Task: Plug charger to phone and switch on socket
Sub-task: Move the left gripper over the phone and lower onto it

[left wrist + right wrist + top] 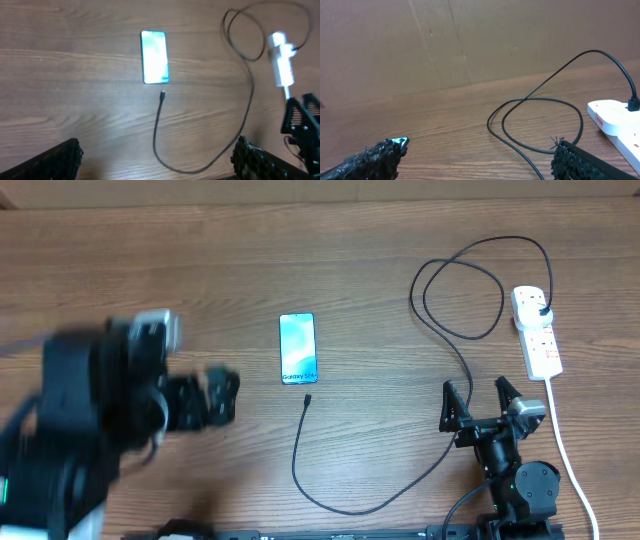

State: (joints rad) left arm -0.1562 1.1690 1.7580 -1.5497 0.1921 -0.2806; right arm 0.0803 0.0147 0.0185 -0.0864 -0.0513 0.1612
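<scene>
The phone [297,348] lies flat mid-table with its screen lit, and shows also in the left wrist view [154,56]. The charger [340,505] is a thin black cable. Its connector tip [308,399] lies just below the phone, apart from it. The cable loops right and up to a black plug [543,308] seated in the socket [537,330], a white power strip. My left gripper [215,398], blurred, is left of the phone and open [159,147]. My right gripper [476,392] stands open below the cable loops [477,150], empty.
The socket's white cord [565,445] runs down the right side past the right arm's base [525,485]. A brown cardboard wall [445,40] stands behind the table's far edge. Cable loops [540,105] lie left of the socket [615,117].
</scene>
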